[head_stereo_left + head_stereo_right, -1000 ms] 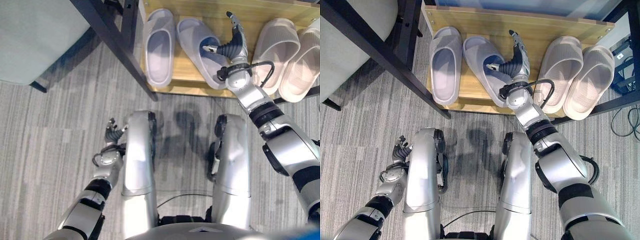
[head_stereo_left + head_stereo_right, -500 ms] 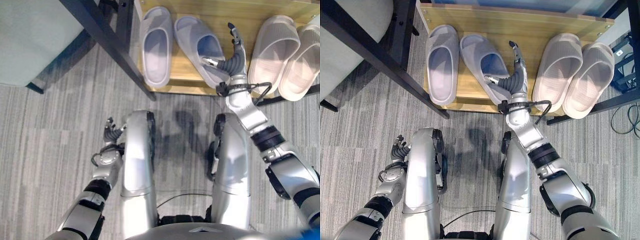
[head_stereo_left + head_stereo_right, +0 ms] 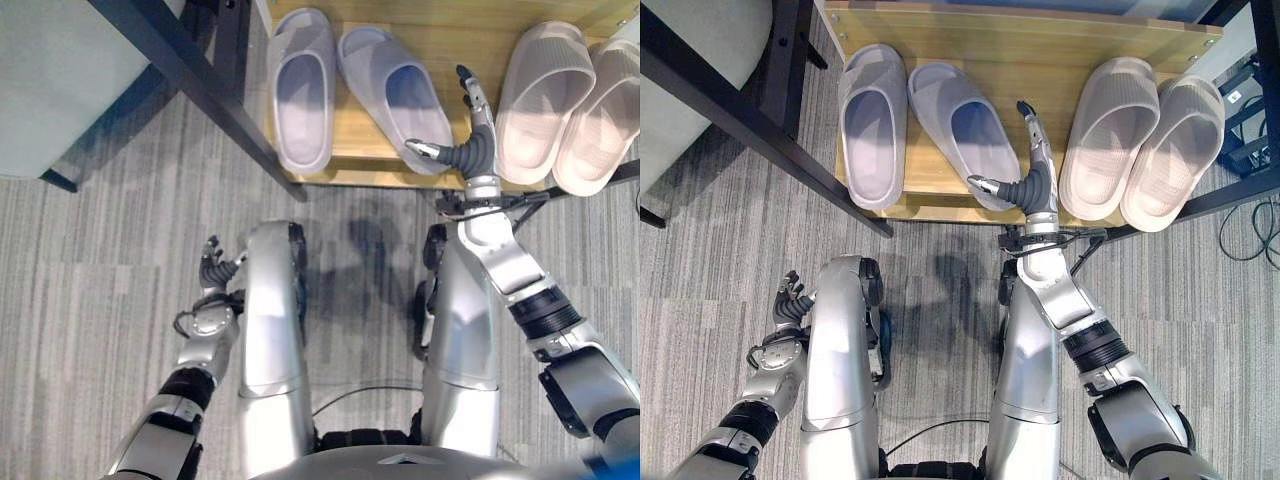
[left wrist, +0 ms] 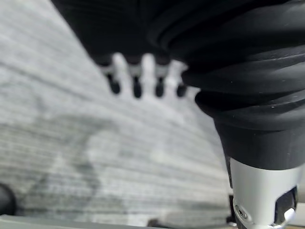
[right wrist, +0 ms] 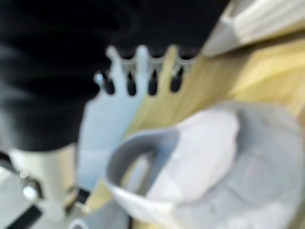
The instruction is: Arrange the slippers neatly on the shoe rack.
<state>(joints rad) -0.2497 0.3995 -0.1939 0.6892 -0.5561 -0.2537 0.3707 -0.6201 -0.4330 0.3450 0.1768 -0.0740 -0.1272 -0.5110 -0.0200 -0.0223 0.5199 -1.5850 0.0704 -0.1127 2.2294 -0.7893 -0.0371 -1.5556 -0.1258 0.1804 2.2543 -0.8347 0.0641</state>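
On the wooden shoe rack shelf (image 3: pixel 352 165) lie two grey slippers and two beige ones. The left grey slipper (image 3: pixel 303 88) lies straight, while the second grey slipper (image 3: pixel 392 88) is angled, heel toward the shelf's front edge. My right hand (image 3: pixel 472 150) is open just right of that heel, fingers straight, thumb reaching toward the heel. In the right wrist view its fingers (image 5: pixel 141 71) hang above the grey slipper (image 5: pixel 214 162). The beige pair (image 3: pixel 542 95) (image 3: pixel 606 125) lies to the right. My left hand (image 3: pixel 212 278) hangs open over the carpet.
A dark metal frame bar (image 3: pixel 195 85) runs diagonally left of the rack, with a pale cushioned seat (image 3: pixel 60 80) behind it. Loose cables (image 3: pixel 1260 215) lie on the grey carpet at the right. Another dark bar (image 3: pixel 1240 190) crosses under the beige slippers.
My right hand has drawn back along the angled grey slipper from its middle to its heel at the shelf's front. The camera has shifted. The left hand stays put.
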